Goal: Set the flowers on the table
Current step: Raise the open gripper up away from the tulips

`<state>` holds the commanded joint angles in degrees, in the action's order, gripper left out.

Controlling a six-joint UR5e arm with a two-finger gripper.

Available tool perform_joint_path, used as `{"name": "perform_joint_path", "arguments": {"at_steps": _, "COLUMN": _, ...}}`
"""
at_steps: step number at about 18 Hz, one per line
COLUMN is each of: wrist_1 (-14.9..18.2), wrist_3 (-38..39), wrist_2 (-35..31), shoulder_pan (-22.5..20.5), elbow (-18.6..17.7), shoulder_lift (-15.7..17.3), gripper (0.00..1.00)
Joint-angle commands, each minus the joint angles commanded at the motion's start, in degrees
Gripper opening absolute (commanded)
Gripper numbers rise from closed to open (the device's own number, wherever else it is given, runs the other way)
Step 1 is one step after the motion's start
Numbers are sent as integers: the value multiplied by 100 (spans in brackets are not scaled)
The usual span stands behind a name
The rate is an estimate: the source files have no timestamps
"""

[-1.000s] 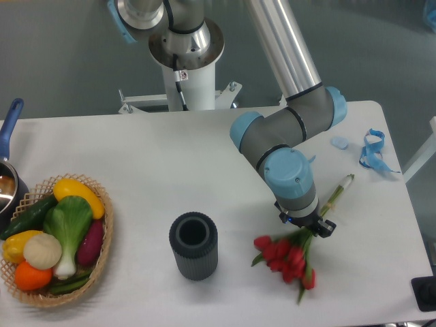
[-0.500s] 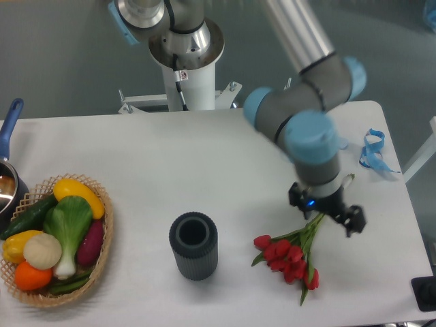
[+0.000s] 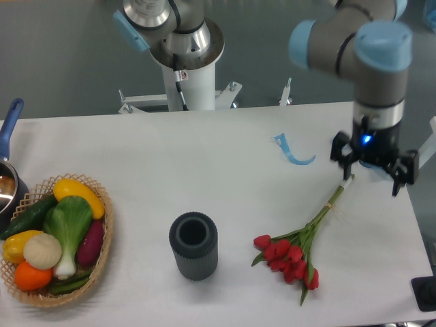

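The flowers (image 3: 291, 255), red tulips with green leaves and long pale-green stems, lie flat on the white table (image 3: 204, 163) at its front right. Their heads point toward the front edge and their stems run up and to the right. My gripper (image 3: 372, 170) hangs above the stem tips near the table's right edge. It is open, its two dark fingers spread apart with nothing between them. It no longer touches the flowers.
A dark grey ribbed cylinder vase (image 3: 193, 245) stands left of the flowers. A wicker basket (image 3: 95, 269) of vegetables sits at the front left, with a blue-handled pot (image 3: 8, 143) behind it. A blue ribbon (image 3: 291, 151) lies near the table's middle right.
My gripper has let go of the stems, risen and swung to the right, away from the flowers. The flowers stay lying on the table. The blue ribbon has come into sight.
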<state>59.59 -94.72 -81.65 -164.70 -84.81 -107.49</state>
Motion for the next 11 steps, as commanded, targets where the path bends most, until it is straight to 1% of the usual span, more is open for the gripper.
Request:
{"name": "perform_joint_path", "arguments": {"at_steps": 2, "wrist_1": -8, "wrist_3": -396, "wrist_2": -17, "shoulder_pan": -115, "elbow": -79, "shoulder_lift": 0, "gripper": 100}}
{"name": "perform_joint_path", "arguments": {"at_steps": 4, "wrist_1": 0, "wrist_3": -809, "wrist_2": 0, "shoulder_pan": -343, "elbow": -141, "shoulder_lift": -9, "gripper": 100}}
{"name": "perform_joint_path", "arguments": {"at_steps": 5, "wrist_1": -8, "wrist_3": -933, "wrist_2": -9, "shoulder_pan": -431, "elbow": -228, "shoulder_lift": 0, "gripper": 100}}
{"name": "perform_joint_path", "arguments": {"at_steps": 7, "wrist_1": -43, "wrist_3": -1310, "wrist_2": 17, "shoulder_pan": -747, "elbow": -421, "shoulder_lift": -9, "gripper": 100}}
{"name": "perform_joint_path", "arguments": {"at_steps": 9, "wrist_1": 0, "wrist_3": -1592, "wrist_2": 18, "shoulder_pan": -906, "elbow": -422, "shoulder_lift": -9, "gripper": 100}}
{"name": "perform_joint_path", "arguments": {"at_steps": 11, "wrist_1": 9, "wrist_3": -1690, "wrist_2": 18, "shoulder_pan": -968, "elbow": -422, "shoulder_lift": -17, "gripper": 100}}
